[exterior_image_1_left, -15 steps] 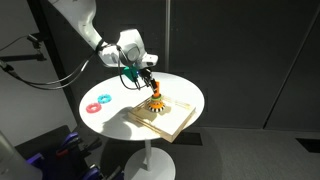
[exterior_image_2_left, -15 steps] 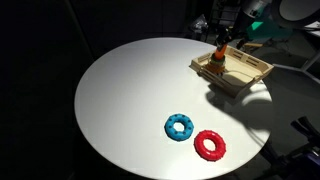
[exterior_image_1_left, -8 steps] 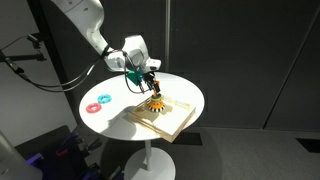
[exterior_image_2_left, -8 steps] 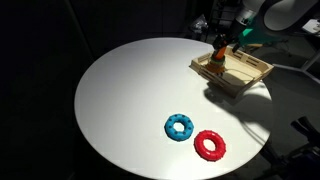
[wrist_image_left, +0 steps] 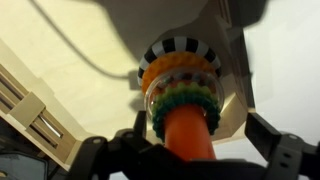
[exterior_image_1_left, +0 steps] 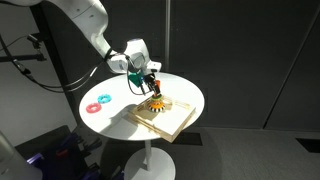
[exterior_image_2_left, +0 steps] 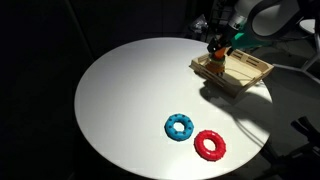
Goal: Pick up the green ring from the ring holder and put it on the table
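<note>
While the hand (exterior_image_1_left: 150,83) hangs just above the ring holder (exterior_image_2_left: 240,72), its two fingers (wrist_image_left: 98,152) stand wide apart, one on each side of the single orange peg (wrist_image_left: 186,132), and they grip nothing. The one green ring (wrist_image_left: 184,101) sits around the peg, uppermost of four rings stacked there. Beneath it come one clear beaded ring, one yellow-orange ring (wrist_image_left: 180,72) and one black-and-white checked ring (wrist_image_left: 180,47). In both exterior views the holder's pale wooden board lies near the edge of the round white table (exterior_image_2_left: 120,90). Two more rings lie flat on the table, well apart from the holder: one blue ring (exterior_image_2_left: 180,127) and one red ring (exterior_image_2_left: 210,145), just beside each other.
</note>
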Robot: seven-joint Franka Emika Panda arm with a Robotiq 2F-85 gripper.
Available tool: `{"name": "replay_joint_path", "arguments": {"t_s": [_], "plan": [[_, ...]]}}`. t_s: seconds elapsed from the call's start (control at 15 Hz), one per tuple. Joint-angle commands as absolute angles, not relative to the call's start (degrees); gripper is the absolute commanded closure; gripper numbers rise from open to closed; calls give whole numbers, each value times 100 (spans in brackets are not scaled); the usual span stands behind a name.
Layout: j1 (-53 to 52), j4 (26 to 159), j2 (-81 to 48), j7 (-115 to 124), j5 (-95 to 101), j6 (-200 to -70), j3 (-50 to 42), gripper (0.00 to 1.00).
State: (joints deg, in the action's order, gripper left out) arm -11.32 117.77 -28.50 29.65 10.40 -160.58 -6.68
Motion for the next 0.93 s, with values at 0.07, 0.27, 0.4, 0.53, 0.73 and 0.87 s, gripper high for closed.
{"name": "replay_joint_path", "arguments": {"t_s": [0.07,0.27,0.4,0.53,0.73,0.87], "plan": [[-1218,11469,-3052,2766,874,-16051,-760,0],[-1233,11426,-3086,2767,877,-16025,-775,0],[-1265,11440,-3082,2791,895,-16005,-809,0],[-1318,11458,-3073,2823,928,-15991,-869,0],[-1383,11466,-3057,2849,952,-15979,-941,27],[-1426,11476,-3044,2863,967,-15972,-985,39]]}}
